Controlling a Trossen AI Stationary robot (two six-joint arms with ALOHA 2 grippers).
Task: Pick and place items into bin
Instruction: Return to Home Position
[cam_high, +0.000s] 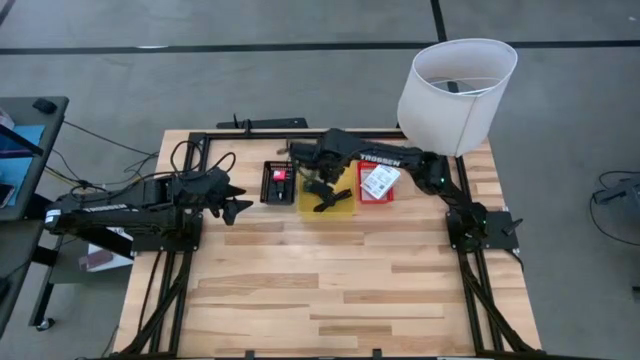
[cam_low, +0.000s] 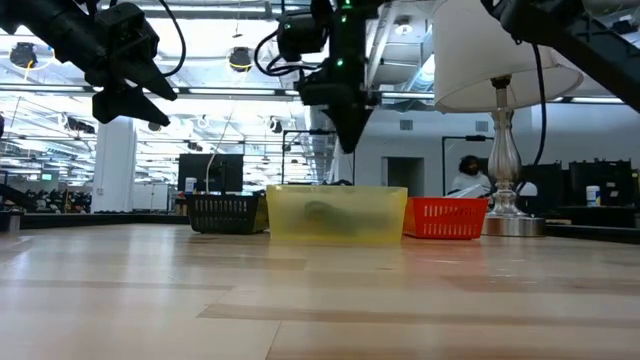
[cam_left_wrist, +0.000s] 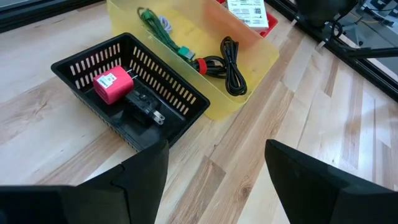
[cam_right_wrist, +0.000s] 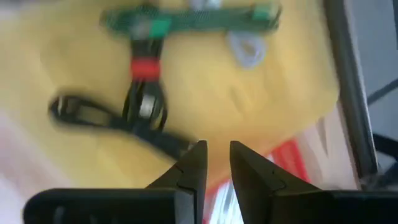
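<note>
Yellow bin already holding black cord and green stick; right gripper above, slightly parted, empty. Left gripper partly open, waiting aside.

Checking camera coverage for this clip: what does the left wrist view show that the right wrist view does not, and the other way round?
Only the left wrist view shows the black basket holding a pink-red block and a black plug, beside the yellow bin, plus the white labelled packet in the red basket.

Only the right wrist view shows the right gripper, its fingers slightly apart and holding nothing, above the bin.

Both show the yellow bin with the black cord and the green stick lying in it.
</note>
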